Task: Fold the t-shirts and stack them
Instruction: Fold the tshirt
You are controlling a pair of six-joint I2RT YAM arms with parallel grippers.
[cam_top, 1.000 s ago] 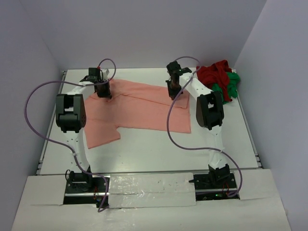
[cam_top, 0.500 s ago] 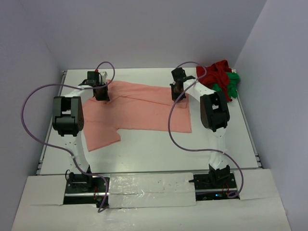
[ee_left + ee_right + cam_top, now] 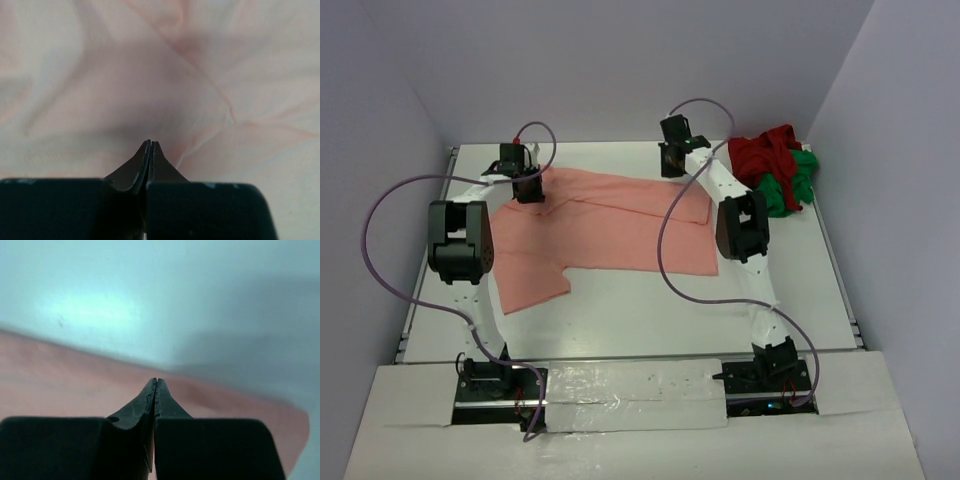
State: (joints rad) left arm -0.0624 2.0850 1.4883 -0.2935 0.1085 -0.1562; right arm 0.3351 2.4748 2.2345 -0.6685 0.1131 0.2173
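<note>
Salmon-pink t-shirt [image 3: 610,225] unmoved; right hand [image 3: 670,172] shifted toward far edge.

The left tool [image 3: 151,144], tips pressed together, hangs over the wrinkled salmon-pink t-shirt [image 3: 100,75].

No text, label, brand, number or sign is showing legibly in any of the 3 views.
</note>
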